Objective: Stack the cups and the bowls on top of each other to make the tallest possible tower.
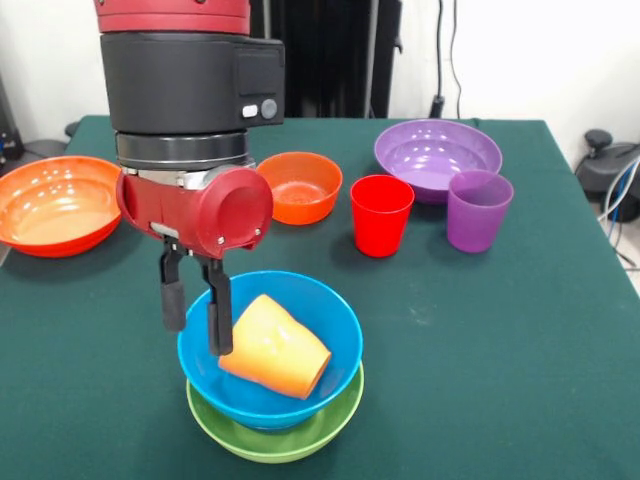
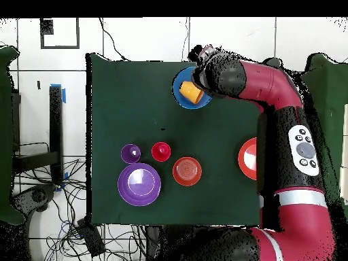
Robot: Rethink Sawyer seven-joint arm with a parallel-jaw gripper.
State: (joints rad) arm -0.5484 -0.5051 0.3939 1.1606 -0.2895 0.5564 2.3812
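Observation:
The tower stands at the table's near side: a light blue bowl [image 1: 335,312] nested in a lime green bowl [image 1: 300,442], with the orange cup [image 1: 275,347] lying on its side inside the blue bowl. My gripper [image 1: 197,338] hangs at the blue bowl's left rim, both fingers well above it. It is open and holds nothing. In the overhead view the arm covers part of the blue bowl [image 2: 181,95] and the cup [image 2: 193,94]. The dark blue bowl is out of view.
Farther back stand a red cup [image 1: 381,215], a purple cup [image 1: 478,210], a wide purple bowl [image 1: 435,150] and a small orange bowl [image 1: 300,187]. A wide orange-red bowl [image 1: 55,205] sits at the left edge of the green table [image 1: 500,350].

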